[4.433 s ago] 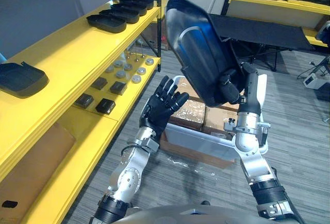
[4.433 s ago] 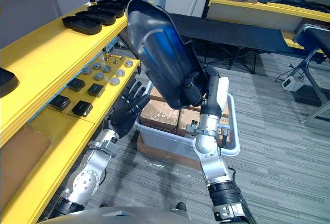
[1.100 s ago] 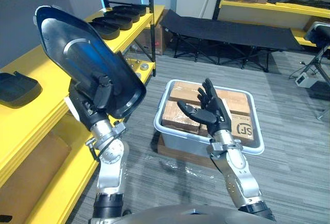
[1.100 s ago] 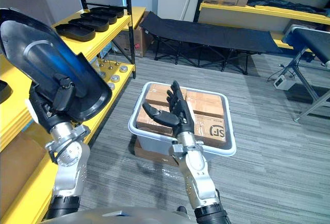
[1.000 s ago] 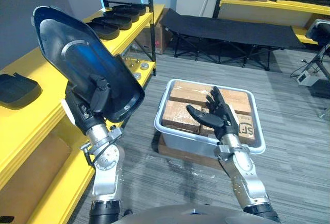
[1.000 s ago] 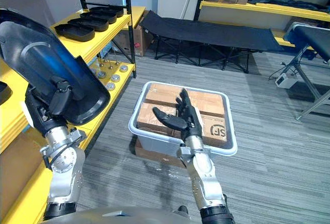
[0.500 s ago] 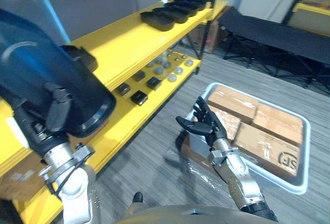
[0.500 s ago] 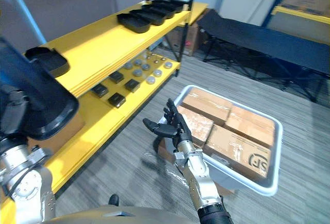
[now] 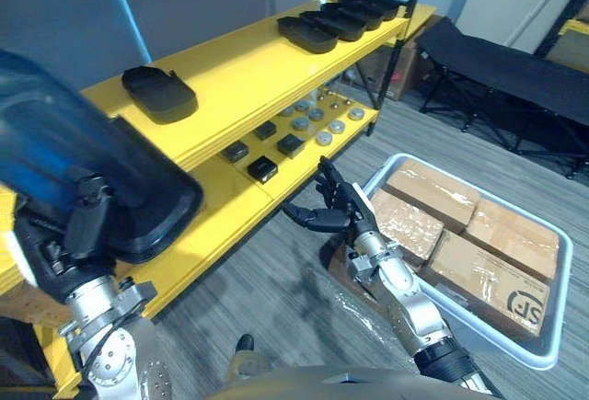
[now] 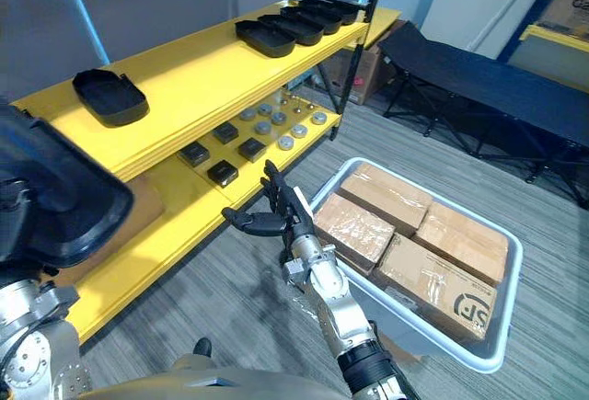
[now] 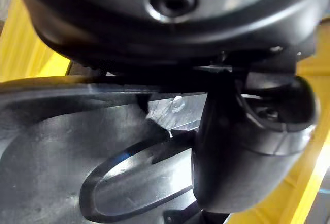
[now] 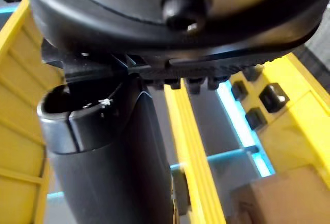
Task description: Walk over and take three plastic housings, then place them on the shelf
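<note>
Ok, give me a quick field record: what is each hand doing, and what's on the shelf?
left hand: shut on a large black plastic housing, raised beside the yellow shelf
right hand: open, holding nothing, between shelf and grey plastic bin of cardboard boxes
shelf top: lone black housing nearer, row of black housings at far end
lower shelf: small black blocks, round metal discs

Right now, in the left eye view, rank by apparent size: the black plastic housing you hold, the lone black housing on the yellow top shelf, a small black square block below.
1. Held black plastic housing, nearest the camera, so inflated.
2. Lone black housing on the shelf.
3. Small black square block.
</note>
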